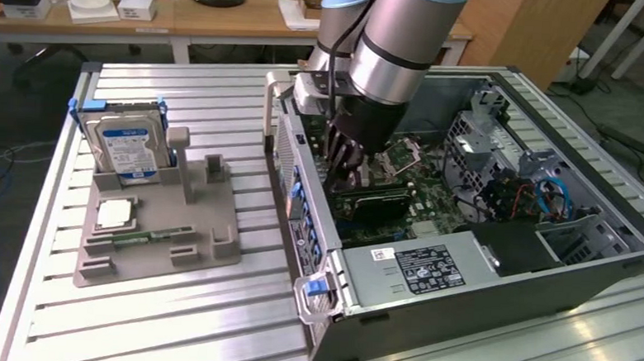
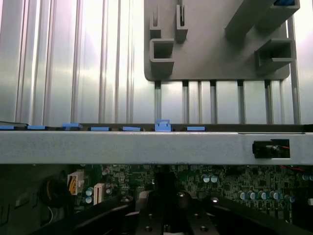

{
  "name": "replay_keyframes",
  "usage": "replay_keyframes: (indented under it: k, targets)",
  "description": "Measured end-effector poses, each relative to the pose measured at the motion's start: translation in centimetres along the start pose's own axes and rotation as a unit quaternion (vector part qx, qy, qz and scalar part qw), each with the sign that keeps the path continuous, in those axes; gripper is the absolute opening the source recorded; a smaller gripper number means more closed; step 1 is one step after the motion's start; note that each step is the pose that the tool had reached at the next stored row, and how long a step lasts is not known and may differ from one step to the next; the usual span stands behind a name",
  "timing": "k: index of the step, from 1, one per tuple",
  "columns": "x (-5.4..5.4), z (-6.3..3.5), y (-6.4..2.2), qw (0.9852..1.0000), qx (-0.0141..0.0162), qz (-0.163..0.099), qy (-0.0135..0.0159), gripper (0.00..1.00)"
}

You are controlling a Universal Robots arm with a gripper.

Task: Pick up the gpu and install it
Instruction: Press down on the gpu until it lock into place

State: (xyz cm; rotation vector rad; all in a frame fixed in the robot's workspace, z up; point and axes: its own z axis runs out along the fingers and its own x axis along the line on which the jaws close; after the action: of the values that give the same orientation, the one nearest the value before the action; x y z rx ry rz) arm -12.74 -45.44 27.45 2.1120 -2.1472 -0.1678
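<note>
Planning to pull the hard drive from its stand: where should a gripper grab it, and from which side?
Take the hard drive by its upper edge, coming down from above and pinching across its flat faces. It stands upright in the gray holder, whose slot encloses its lower end, leaving the top free.

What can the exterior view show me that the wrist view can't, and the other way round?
Exterior view alone: the grey robot arm reaching into the open computer case, the silver hard drive with a blue-white label standing in the grey plastic holder tray, and the flat green gpu card under the gripper. Wrist view alone: the row of small blue clips along the case wall. Both: holder tray, ribbed metal table, green motherboard.
</note>
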Motion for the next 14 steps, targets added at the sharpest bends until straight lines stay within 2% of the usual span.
replay_keyframes:
  k: [9, 14]
  targets:
    - [0.0, -1.06, 0.13, 1.0000, 0.0000, 0.000, 0.0001, 0.10]
    - [0.0, -1.64, -0.17, 1.0000, -0.0006, 0.000, 0.0000, 0.10]
